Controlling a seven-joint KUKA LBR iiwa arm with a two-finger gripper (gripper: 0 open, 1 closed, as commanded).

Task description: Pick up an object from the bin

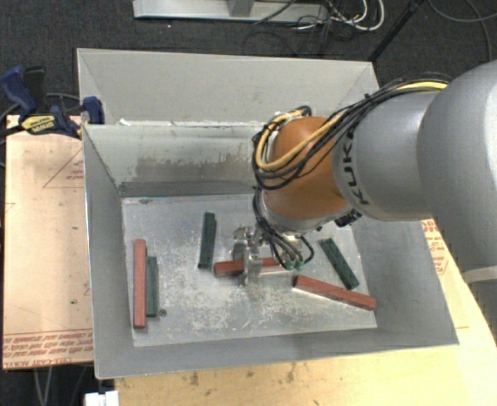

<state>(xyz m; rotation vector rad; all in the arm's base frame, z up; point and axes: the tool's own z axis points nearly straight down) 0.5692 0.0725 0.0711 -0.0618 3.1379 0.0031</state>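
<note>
One grey arm (417, 159) reaches in from the right over the metal bin (231, 91). Its orange wrist cover (303, 176) hangs just behind and to the right of a short red bar (228, 268) near the middle of the bin floor. That short red bar serves as the landmark for everything else.

Well to its left, a long red bar (139, 283) lies beside a dark green one (151, 286), both running front to back. To its lower right, near but apart, lies another long red bar (333, 293), slanted. A dark green bar (339, 263) lies to its right, past the wrist. A second dark green bar (207, 241) stands just off its upper left, not touching.

The gripper (252, 262) is down directly on the short red bar, about at its middle. Whether the gripper is apart or together I cannot tell.

The bar's long axis runs left to right, and its left end sticks out clear of the gripper.

The coming move seems to be closing across that axis and lifting. All four walls are well apart from the bar, so a straight rise looks free. The nearby green bar is the only likely snag.
</note>
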